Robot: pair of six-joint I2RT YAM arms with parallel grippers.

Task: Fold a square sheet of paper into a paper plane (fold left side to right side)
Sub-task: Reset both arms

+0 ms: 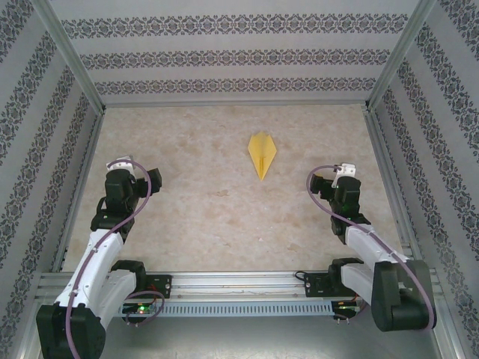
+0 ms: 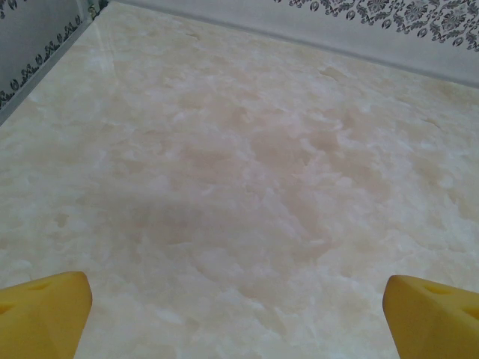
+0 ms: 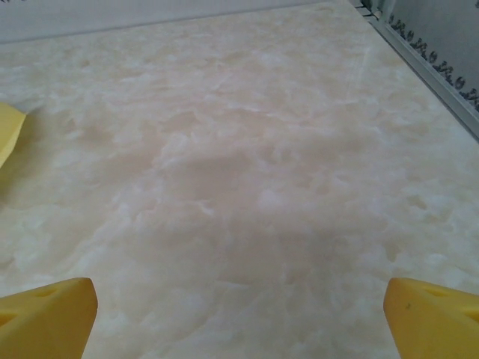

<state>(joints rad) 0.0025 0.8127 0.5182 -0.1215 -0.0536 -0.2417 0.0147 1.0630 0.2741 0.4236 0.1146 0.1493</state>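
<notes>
Paper plane [image 1: 262,153] lies folded on the table [image 1: 209,217], well apart from both arms.
Top view: the yellow dart sits upper centre, tapering down-frame. Left wrist view: the left gripper [image 2: 239,318] is wide and holds nothing. Right wrist view: the right gripper [image 3: 239,318] is wide and empty, with a yellow corner of the plane at the left edge. The plane is probably light, limp and easily creased, so pinch the layered centre crease.

The pointed yellow paper plane [image 3: 7,133] is cropped at the right wrist view's left edge. Overhead, its centre crease is plain to see.
</notes>
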